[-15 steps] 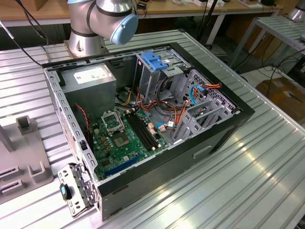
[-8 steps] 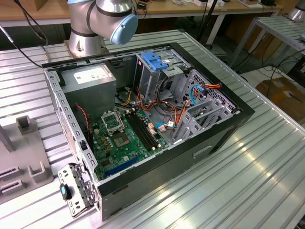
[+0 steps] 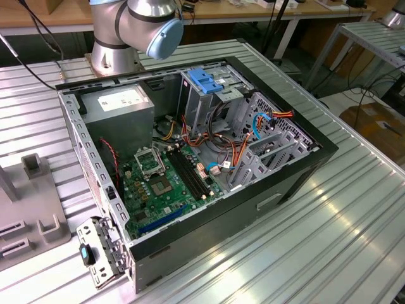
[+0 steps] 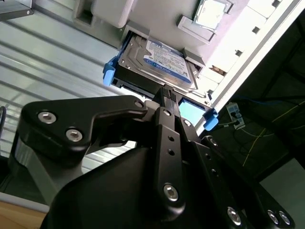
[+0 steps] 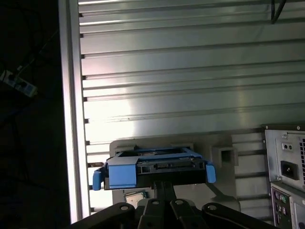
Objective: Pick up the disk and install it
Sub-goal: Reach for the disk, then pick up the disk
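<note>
Slippage is the main worry. The end effector has its fingers drawn together, tips above the disk. Whether they pinch a lip of the blue carrier, or touch it at all, I cannot tell. Too narrow a hold on the top edge of the upright drive would likely let it tilt or twist out on a lift. The disk stands on edge, label to the side, in a grey holder on the bench. A lift off true could catch the carrier's blue ears on the holder's walls and drag the holder along. The holder sits near the bench's edge, with dark floor and a power strip beyond, so a dropped drive could go over the side.

In the exterior view the open computer case lies on its side at the centre, with the arm at twelve o'clock. Loose orange and blue cables crowd the drive cage, and a bare blue bracket sits toward one o'clock; a tilted disk could snag either. The bench is ribbed bare aluminium, shiny, probably giving little grip. Around it stand a wooden table at twelve o'clock, another metal table at two, and a cardboard box at three.
</note>
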Action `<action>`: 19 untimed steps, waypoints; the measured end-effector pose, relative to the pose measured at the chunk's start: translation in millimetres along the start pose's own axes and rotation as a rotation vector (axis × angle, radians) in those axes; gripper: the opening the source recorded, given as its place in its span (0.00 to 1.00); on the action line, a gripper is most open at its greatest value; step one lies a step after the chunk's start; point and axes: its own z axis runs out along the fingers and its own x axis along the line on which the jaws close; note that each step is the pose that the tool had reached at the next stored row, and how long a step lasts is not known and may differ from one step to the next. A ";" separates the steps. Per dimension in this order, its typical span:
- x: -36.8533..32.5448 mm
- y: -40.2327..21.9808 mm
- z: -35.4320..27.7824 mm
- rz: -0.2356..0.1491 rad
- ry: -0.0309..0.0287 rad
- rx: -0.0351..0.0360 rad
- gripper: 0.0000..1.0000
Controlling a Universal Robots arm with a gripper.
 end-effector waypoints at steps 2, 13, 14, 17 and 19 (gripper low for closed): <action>0.4 -0.1 0.2 -0.002 0.0000 -0.0001 0.11; 5.3 0.9 3.0 -0.051 0.0034 0.0001 0.11; 5.3 0.9 3.0 -0.051 0.0034 0.0001 0.11; 5.3 0.9 2.9 -0.051 0.0034 0.0001 0.11; 5.3 0.9 3.0 -0.051 0.0034 0.0000 0.11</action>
